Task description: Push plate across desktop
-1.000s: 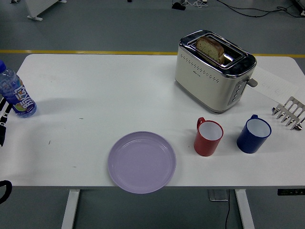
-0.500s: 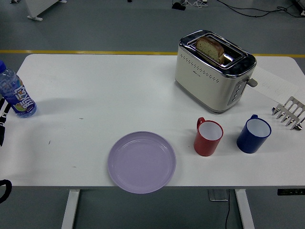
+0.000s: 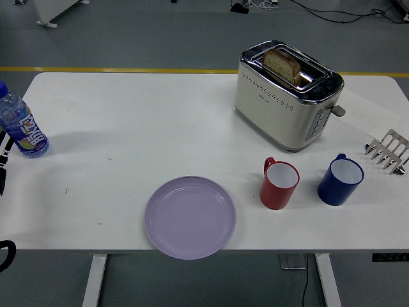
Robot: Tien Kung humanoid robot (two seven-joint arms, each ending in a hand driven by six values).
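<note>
Lilac plate (image 3: 190,217), empty, at near edge of white table (image 3: 140,115), rim overhanging slightly. Red mug (image 3: 279,184) just right of plate, blue mug (image 3: 340,180) beyond it, apart. Cream toaster (image 3: 286,94) behind mugs, bread slice (image 3: 282,64) in slot. Metal rack (image 3: 387,151) at right edge. Water bottle (image 3: 20,126) far left. Black parts of left arm (image 3: 4,166) at left edge; hand state impossible to tell.

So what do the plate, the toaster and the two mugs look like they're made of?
The lilac plate looks like matte plastic or melamine: flat even colour, only soft sheen. The toaster has a cream body, probably painted metal or plastic, with mirror-bright chrome trim around the top and end. The red mug and the blue mug have white insides and a soft gloss; plastic or enamelled, hard to say.
</note>
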